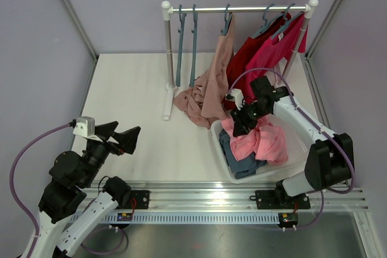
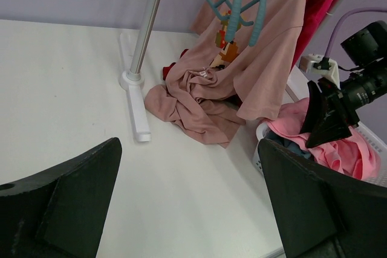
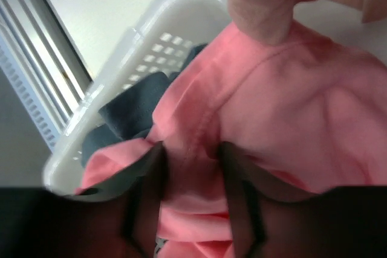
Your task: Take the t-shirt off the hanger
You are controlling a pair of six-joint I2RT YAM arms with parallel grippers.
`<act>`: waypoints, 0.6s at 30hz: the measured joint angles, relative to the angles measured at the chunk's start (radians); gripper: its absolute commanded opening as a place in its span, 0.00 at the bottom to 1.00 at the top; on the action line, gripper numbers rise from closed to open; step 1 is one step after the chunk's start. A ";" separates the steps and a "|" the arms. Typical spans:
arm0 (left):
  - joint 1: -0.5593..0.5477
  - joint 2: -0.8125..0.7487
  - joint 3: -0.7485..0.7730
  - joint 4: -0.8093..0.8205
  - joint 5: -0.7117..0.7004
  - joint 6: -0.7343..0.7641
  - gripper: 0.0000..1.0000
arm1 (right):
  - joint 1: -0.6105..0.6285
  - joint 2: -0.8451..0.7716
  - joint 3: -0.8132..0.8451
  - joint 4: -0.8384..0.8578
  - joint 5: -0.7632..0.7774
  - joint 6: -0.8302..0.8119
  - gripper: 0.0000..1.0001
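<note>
A beige t-shirt (image 1: 214, 83) hangs half off a teal hanger (image 1: 227, 21) on the rack rail (image 1: 242, 9), its lower part heaped on the table; in the left wrist view the beige t-shirt (image 2: 260, 70) droops from that hanger (image 2: 237, 4). A pink t-shirt (image 1: 266, 140) lies in the white basket (image 1: 216, 138). My right gripper (image 1: 242, 126) is down on it; in the right wrist view the right gripper (image 3: 190, 149) is closing on a bunched fold of the pink t-shirt (image 3: 290, 101). My left gripper (image 1: 124, 134) hovers wide open over bare table, left gripper (image 2: 187, 143) holding nothing.
Two empty teal hangers (image 1: 187, 34) hang at the rail's left end. A red t-shirt (image 1: 251, 52) and a magenta one (image 1: 275, 49) hang at the right end. A dark blue garment (image 1: 239, 160) lies under the pink one. The rack's foot (image 1: 167, 104) rests on the table.
</note>
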 measured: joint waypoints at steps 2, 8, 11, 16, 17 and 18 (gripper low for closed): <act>0.000 0.000 0.000 0.000 0.000 0.000 0.99 | 0.004 0.021 -0.016 0.005 0.033 0.000 0.07; 0.000 0.000 0.000 -0.001 0.000 0.000 0.99 | 0.004 -0.015 -0.018 -0.012 0.107 -0.021 0.00; 0.000 0.000 0.000 -0.001 0.000 0.000 0.99 | 0.004 -0.108 0.019 -0.055 0.130 -0.068 0.00; 0.000 0.000 0.000 -0.001 0.000 0.000 0.99 | 0.003 -0.335 0.096 -0.114 0.174 -0.172 0.00; 0.000 0.000 0.000 -0.001 0.000 0.001 0.99 | 0.003 -0.382 0.100 -0.121 0.181 -0.193 0.00; 0.000 0.000 0.000 -0.001 0.000 0.001 0.99 | 0.003 -0.420 0.100 -0.133 0.187 -0.211 0.00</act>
